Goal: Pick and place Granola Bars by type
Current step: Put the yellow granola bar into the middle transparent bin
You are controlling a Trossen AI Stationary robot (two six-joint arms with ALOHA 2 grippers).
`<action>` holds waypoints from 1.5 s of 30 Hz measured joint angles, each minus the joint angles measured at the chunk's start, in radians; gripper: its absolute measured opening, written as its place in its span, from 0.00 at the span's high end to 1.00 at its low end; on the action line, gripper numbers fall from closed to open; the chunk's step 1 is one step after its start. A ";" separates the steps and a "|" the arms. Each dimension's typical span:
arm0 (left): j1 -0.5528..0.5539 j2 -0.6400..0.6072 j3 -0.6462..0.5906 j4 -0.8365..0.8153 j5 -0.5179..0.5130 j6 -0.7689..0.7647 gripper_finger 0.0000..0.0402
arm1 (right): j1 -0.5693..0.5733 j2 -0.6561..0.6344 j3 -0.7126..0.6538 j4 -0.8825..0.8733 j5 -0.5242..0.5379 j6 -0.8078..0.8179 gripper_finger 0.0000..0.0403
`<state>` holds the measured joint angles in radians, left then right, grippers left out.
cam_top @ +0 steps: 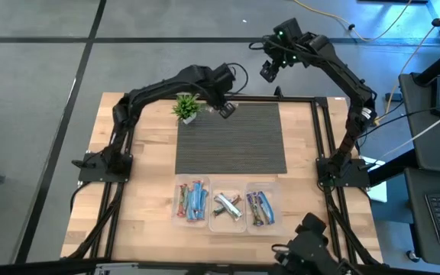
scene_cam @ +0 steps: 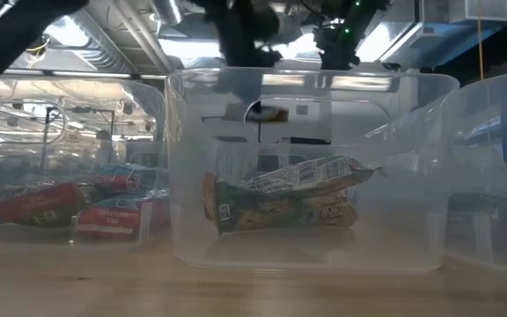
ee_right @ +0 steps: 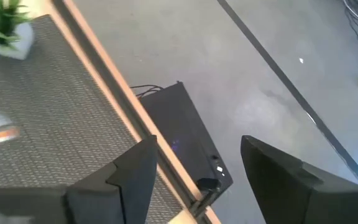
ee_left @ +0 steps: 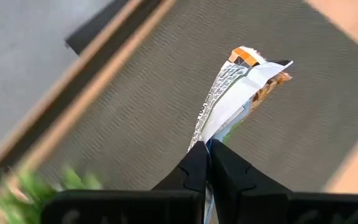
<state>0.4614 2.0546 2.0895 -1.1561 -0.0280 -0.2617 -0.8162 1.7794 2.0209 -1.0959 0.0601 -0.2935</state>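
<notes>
The left gripper (ee_left: 207,152) is clenched on a silver-white granola bar (ee_left: 235,93), holding it above the far left corner of the grey mat (cam_top: 231,137), just right of the potted plant (cam_top: 186,107). The right gripper (ee_right: 197,162) hangs with its fingers spread apart beyond the table's far edge, over the floor. At the near side, three clear bins (cam_top: 228,218) hold the other bars: blue and red ones (cam_top: 192,201) left, silver ones (cam_top: 228,205) in the middle, blue and brown ones (cam_top: 260,207) right.
</notes>
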 joint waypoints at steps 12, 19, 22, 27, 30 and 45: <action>-0.353 -0.034 -0.002 -0.023 -0.131 -0.440 0.99 | -0.041 0.000 0.000 0.002 -0.009 0.004 0.42; -0.550 -0.028 -0.002 -0.030 -0.317 -0.793 0.99 | -0.041 0.000 0.000 0.000 -0.011 0.081 0.42; -0.637 -0.003 -0.003 -0.028 -0.385 -0.964 0.99 | -0.041 0.000 0.000 -0.015 -0.012 0.101 0.42; -0.771 0.061 -0.003 0.011 -0.460 -1.256 0.99 | -0.038 0.000 0.000 -0.031 -0.018 0.106 0.42; -0.828 0.113 -0.003 0.056 -0.475 -1.363 0.99 | -0.038 0.000 0.000 -0.042 -0.036 0.108 0.42; -0.889 0.265 -0.003 0.089 -0.467 -1.576 0.98 | -0.022 0.000 0.000 -0.088 -0.116 0.127 0.42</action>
<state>-0.4280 2.3199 2.0869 -1.0667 -0.4953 -1.8381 -0.8387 1.7794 2.0209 -1.1843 -0.0563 -0.1666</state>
